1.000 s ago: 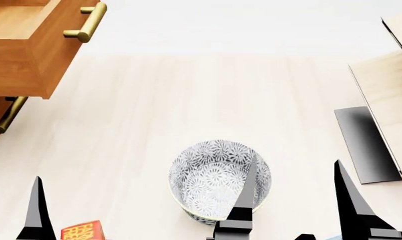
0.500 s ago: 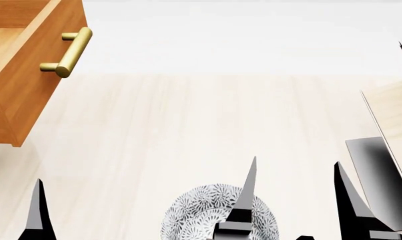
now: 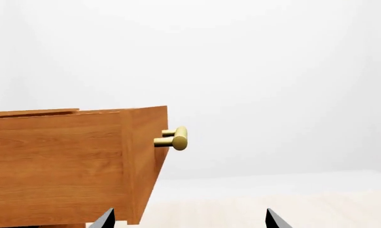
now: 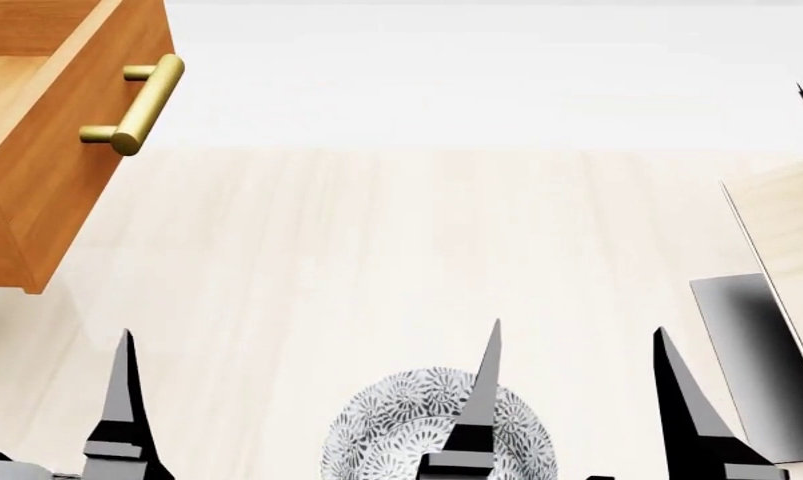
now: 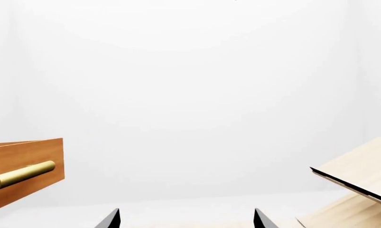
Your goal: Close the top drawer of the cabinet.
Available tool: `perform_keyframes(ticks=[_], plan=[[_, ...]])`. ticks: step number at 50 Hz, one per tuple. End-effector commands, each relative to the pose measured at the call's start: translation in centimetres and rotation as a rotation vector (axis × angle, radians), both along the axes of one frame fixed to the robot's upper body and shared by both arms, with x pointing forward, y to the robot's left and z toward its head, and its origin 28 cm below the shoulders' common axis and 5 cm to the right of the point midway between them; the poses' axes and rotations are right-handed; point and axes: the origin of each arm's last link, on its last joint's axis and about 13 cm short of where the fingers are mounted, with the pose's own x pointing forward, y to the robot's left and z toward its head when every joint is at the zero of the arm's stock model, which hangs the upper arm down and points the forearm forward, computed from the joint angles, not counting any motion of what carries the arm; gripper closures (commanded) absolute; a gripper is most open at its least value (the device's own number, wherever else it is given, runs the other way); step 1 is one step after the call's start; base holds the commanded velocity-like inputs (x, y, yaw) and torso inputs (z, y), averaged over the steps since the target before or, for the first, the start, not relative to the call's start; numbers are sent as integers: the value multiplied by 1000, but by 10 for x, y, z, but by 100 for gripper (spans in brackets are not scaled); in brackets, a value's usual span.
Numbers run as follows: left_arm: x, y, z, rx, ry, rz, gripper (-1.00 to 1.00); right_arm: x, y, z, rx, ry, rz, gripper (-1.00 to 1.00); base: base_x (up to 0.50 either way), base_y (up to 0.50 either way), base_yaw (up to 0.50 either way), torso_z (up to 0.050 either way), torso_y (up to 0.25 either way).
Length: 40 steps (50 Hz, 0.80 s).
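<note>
Since half a second ago the head view itself has held steady; the change is in the arms. The left claw's black pointed finger has risen and shifted inward, its tip reaching higher over the pale wood-grain bench than before, with grey hardware newly showing at its base. The right claw has slid slightly toward the left: both of its black tapered fingers sit a little further that way, the inner one over the grey-and-white patterned ceramic bowl. A full second back, the view was aimed lower, with the whole bowl in sight.
</note>
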Motion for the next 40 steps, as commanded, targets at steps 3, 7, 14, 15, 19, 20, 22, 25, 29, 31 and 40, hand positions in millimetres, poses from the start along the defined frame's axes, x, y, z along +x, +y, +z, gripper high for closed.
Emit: perform_keyframes(ticks=[3, 7, 14, 15, 19, 20, 22, 25, 29, 31, 40], plan=[[39, -25, 6, 51, 23, -88, -100, -2, -2, 5, 17, -13, 2, -100, 0, 0, 0, 0, 0], [46, -30, 10, 53, 25, -100, -100, -3, -3, 6, 21, -17, -2, -100, 0, 0, 0, 0, 0], [64, -44, 20, 64, 34, -166, -100, -5, -3, 11, 31, -34, 6, -100, 0, 0, 0, 0, 0], [64, -44, 20, 64, 34, -166, -100, -5, -3, 12, 34, -36, 7, -100, 0, 0, 0, 0, 0], [73, -46, 20, 78, 45, -174, -100, -7, -4, 16, 32, -48, 6, -100, 0, 0, 0, 0, 0], [79, -46, 18, 85, 54, -175, -100, -7, -4, 16, 37, -48, 4, -100, 0, 0, 0, 0, 0], [97, -47, 15, 125, 81, -169, -100, -10, -5, 22, 39, -64, 3, -100, 0, 0, 0, 0, 0], [104, -48, 18, 135, 85, -167, -100, -14, -5, 27, 38, -81, 3, -100, 0, 0, 0, 0, 0], [189, -65, 62, 263, 75, -159, -100, -26, -10, 53, 62, -168, 3, -100, 0, 0, 0, 0, 0], [198, -57, 40, 281, 187, -125, -100, -26, -10, 54, 61, -166, 0, -100, 0, 0, 0, 0, 0], [204, -49, 40, 270, 200, -89, -100, -28, -10, 55, 63, -173, 5, -100, 0, 0, 0, 0, 0]])
